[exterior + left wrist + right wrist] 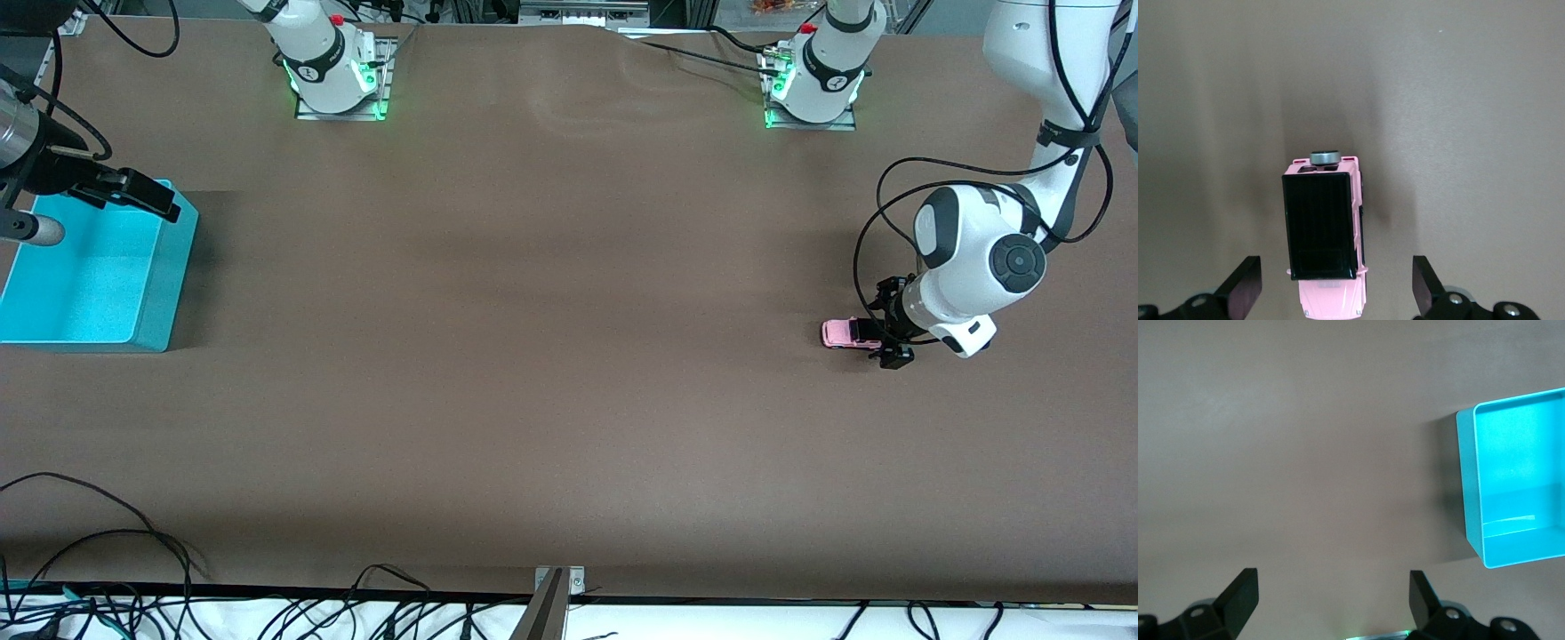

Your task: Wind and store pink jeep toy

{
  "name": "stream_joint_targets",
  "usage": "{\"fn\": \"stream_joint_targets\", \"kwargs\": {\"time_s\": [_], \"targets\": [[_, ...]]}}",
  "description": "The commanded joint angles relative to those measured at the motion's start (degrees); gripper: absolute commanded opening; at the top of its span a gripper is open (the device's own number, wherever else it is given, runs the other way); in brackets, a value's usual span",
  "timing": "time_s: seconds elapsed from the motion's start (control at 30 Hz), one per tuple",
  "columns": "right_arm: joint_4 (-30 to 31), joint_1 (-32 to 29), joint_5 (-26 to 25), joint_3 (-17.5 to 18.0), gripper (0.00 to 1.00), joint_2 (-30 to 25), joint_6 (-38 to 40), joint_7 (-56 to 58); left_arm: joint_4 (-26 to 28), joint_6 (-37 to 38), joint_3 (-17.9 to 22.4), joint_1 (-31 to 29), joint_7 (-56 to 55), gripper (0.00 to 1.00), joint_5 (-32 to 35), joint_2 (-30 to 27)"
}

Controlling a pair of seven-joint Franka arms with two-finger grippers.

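The pink jeep toy (pixel 843 333) stands on the brown table near the left arm's end. In the left wrist view its black roof (pixel 1321 223) and pink hood are seen from above. My left gripper (pixel 890 324) is low at the jeep. It is open, and its fingers (pixel 1245 288) straddle the hood without touching it; the gripper (pixel 1335 290) shows in the left wrist view. My right gripper (pixel 138 191) hovers over the table beside the turquoise bin (pixel 169 276), open and empty; it (pixel 1331 595) shows in the right wrist view.
The turquoise bin (pixel 1469 480) is empty and sits at the right arm's end of the table. The two robot bases (pixel 338 80) stand along the table edge farthest from the front camera. Loose cables (pixel 107 542) lie at the edge nearest it.
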State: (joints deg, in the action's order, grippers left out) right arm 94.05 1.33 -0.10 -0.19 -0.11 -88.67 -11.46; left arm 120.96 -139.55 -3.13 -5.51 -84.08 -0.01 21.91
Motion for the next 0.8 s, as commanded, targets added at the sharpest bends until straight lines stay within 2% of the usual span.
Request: {"fn": "stream_joint_targets", "kwargs": {"time_s": [0.0, 0.23, 0.3, 0.43, 0.57, 0.77], "targets": [[-0.1, 0.6, 1.3, 0.1, 1.00, -0.9, 1.0, -0.1, -1.3, -0.2, 0.0, 0.0, -2.3, 1.00, 1.6, 2.4], [-0.1, 1.0, 1.3, 0.1, 1.00, -0.9, 1.0, 0.0, -0.7, -0.1, 0.1, 0.0, -2.8, 1.00, 1.7, 2.4], [-0.2, 1.0, 1.3, -0.2, 1.00, -0.9, 1.0, 0.1, -0.6, 0.0, 0.1, 0.1, -3.6, 0.97, 1.8, 2.4], [-0.1, 1.0, 1.2, -0.5, 1.00, -0.9, 1.0, 1.9, -0.5, 0.0, 0.1, 0.1, -4.0, 0.80, 2.8, 2.4], [-0.1, 0.7, 1.2, -1.2, 1.00, -0.6, 1.0, 2.8, -0.4, 0.5, 0.1, 0.1, -4.0, 0.51, 5.0, 2.6], [-0.1, 0.6, 0.7, -1.7, 1.00, -0.2, 0.4, 2.8, -0.5, 0.4, 0.2, 0.1, -5.0, 0.45, 4.8, 3.0]]}}
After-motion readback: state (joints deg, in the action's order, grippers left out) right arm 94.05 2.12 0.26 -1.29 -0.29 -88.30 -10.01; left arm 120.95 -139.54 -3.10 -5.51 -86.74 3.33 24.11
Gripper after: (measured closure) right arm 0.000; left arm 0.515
